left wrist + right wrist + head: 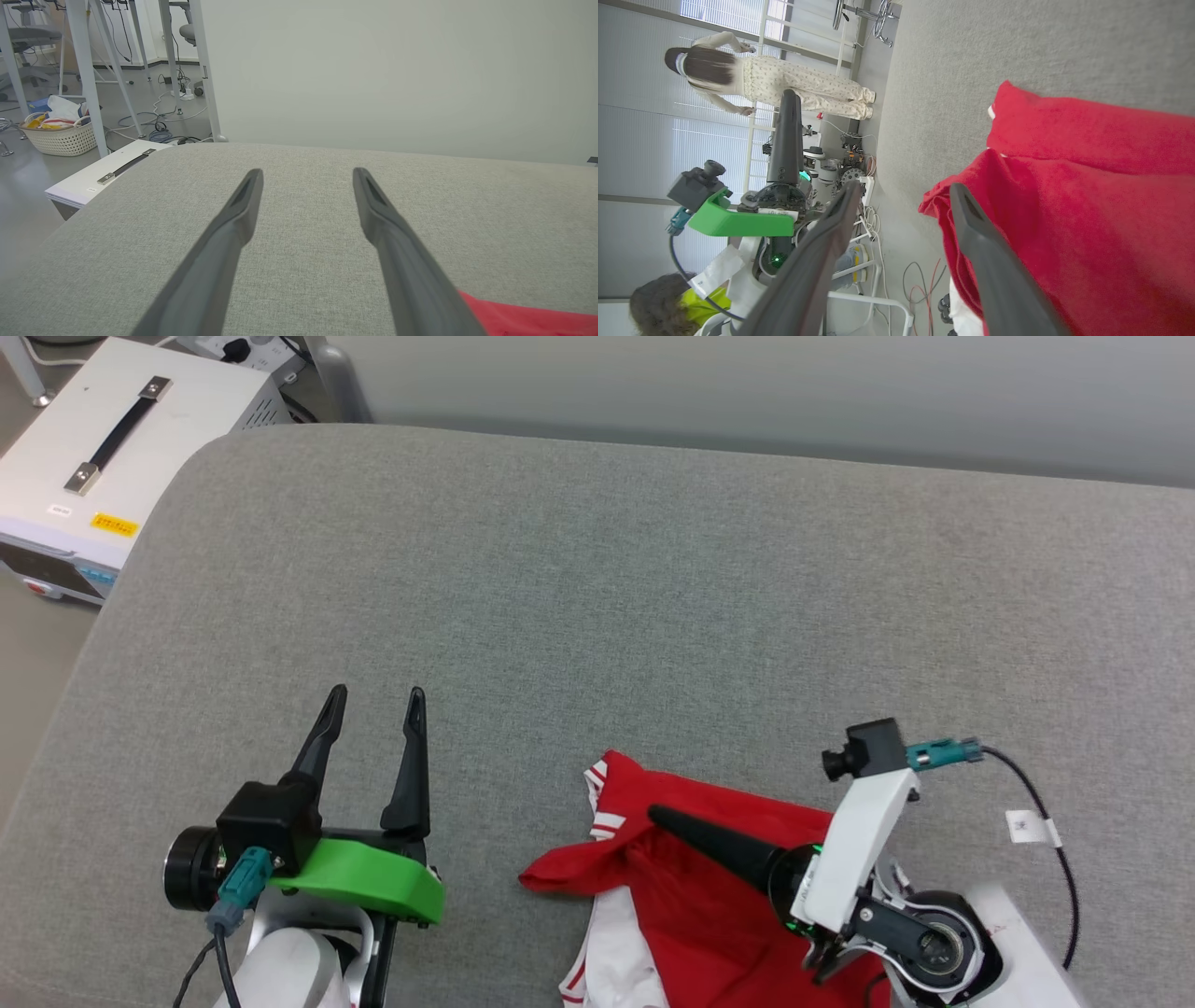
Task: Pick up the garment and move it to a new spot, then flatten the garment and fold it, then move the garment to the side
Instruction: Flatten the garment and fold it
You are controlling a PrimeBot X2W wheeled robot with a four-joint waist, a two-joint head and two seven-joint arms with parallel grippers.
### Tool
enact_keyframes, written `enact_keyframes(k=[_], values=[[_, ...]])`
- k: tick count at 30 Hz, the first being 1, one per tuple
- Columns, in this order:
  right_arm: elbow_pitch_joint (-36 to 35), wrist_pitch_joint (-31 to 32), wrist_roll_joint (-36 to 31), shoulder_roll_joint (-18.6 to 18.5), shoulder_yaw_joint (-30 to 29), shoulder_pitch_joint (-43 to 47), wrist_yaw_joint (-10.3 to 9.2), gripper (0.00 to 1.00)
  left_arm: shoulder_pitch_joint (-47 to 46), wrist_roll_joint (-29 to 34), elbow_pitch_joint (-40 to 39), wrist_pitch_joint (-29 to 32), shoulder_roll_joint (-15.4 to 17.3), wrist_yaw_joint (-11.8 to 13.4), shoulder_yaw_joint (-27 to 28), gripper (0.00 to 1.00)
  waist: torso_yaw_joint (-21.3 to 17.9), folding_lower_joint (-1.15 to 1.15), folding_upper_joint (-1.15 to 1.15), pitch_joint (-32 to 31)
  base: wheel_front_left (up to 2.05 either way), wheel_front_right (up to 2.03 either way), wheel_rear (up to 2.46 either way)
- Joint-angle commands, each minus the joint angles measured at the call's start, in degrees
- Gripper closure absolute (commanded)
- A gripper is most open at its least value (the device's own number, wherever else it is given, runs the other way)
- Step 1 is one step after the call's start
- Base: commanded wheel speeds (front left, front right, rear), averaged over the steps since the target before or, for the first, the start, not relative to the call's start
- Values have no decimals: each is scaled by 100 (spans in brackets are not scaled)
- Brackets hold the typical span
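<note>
At the far left, off the desk's edge, a white case (112, 439) with a black strap handle sits lower than the grey fabric top. In the left wrist view a wicker basket (60, 137) of cloth stands on the floor beyond it, among pale metal legs and loose cables.

The desk (597, 579) is covered in grey woven fabric with a rounded left corner, and most of it is bare.

The left pincer (377, 693) hovers over the near left part of the desk, fingers pointing away from the robot. It is released, its two dark fingers spread with grey fabric showing between them (307, 171). A green bracket (373, 882) sits behind the fingers.

Right of centre, at the near edge, lies the garment (691, 915). It is a crumpled red heap with a white sleeve and red-striped white trim showing on its left side, and it runs out of the bottom of the head view. A corner of its red cloth shows in the left wrist view (523, 319).

The right pincer (658, 817) lies over the garment, pointing toward the left. It is released too: its fingers stand apart with nothing between them (906, 185), one of them against the red folds (1087, 210). A person (784, 86) in pale clothes stands in the background of that view.
</note>
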Motion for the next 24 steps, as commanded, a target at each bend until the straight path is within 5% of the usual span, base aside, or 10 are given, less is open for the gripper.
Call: enact_keyframes(k=[1,14,24], values=[[-126,-169,-249,-127,-6,-51,3,0,-25,43,14,-33,-5,-32,31,0,-54,-1,0,-84,0,0,0],[-666,-2888,-4108,-574,-1549,509,3,0,199,164,110,-33,33,77,94,0,-349,-1,0,-425,0,0,0],[-1093,-3935,-5484,-541,-2137,1125,3,0,438,256,91,-33,69,132,219,0,-629,-1,0,-610,0,0,0]])
